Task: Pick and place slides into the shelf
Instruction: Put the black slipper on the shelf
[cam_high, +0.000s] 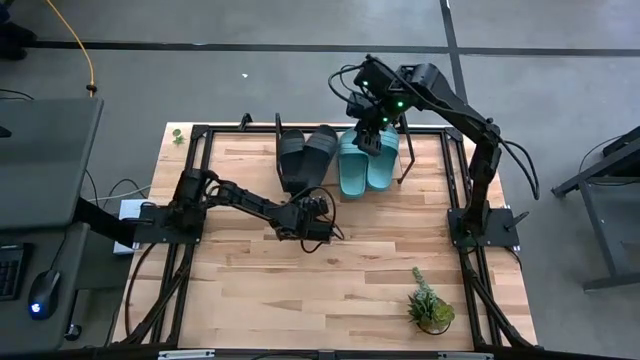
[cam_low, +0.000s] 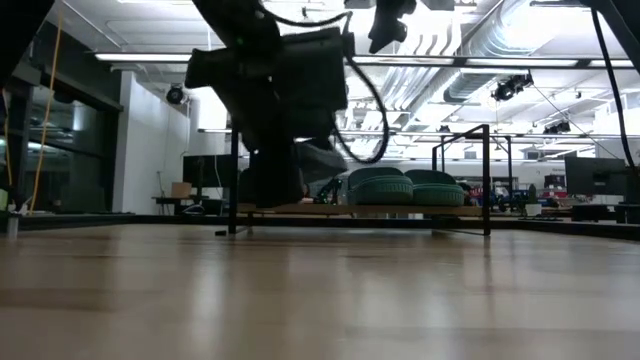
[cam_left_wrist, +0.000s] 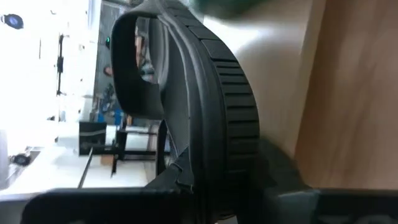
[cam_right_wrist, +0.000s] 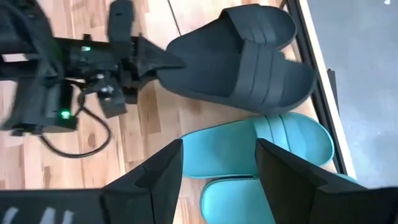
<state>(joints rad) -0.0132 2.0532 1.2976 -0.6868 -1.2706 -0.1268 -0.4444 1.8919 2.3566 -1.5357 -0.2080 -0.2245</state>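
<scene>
though no writing reads, left gripper (cam_high: 312, 208) grips black slide (cam_left_wrist: 205, 106).

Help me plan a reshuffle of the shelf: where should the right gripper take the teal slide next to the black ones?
Probably the strap, from above. The teal slide lies flat, hemmed by a black slide and its teal twin, so its sides are blocked; the raised strap is free. The right gripper hangs open over it.

Left claw (cam_high: 318, 214) clamped shut mid-table on its outstretched arm; right claw (cam_high: 366, 136) spread open, hanging at the far edge.
</scene>
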